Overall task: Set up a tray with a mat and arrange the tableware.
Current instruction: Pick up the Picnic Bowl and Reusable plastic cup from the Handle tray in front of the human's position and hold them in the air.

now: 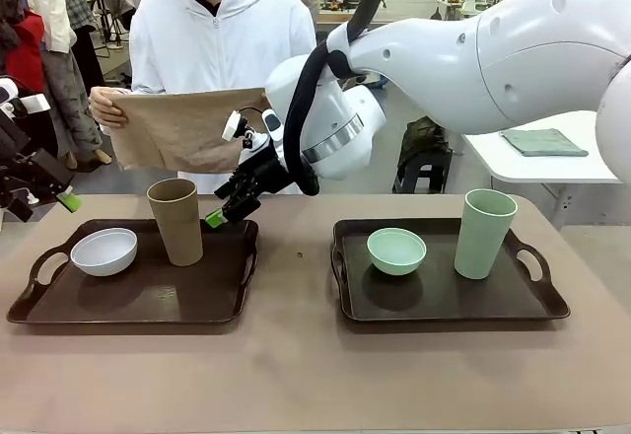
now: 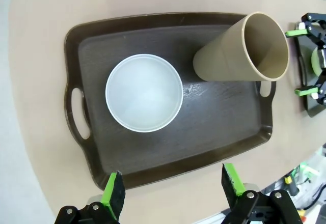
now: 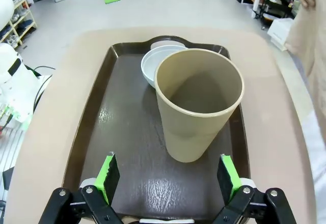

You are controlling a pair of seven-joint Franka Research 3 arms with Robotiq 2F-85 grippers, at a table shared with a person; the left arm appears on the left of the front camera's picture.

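Beyond the left tray [image 1: 148, 301] and right tray [image 1: 444, 301], the mat [image 1: 182, 128] is being held up by the person [image 1: 222, 20]. The brown cup [image 1: 176, 220] and white bowl [image 1: 104, 252] are being carried on the left one, the pale green cup [image 1: 485, 234] and mint bowl [image 1: 396, 251] on the right. The left gripper [image 2: 172, 186] and right gripper [image 3: 168, 175] are being held open, empty.

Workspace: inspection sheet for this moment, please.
Surface: tan table, bearing left tray and right tray, both dark.
Job's things: white bowl and brown cup on left tray; mint bowl and pale green cup on right tray; person's hand holds tan mat.
Clutter: small dark speck between trays.
Claws: left claw open above left tray; right claw open, facing brown cup.
Cables: black hose along right arm.
Surroundings: white side table with folded green cloth.
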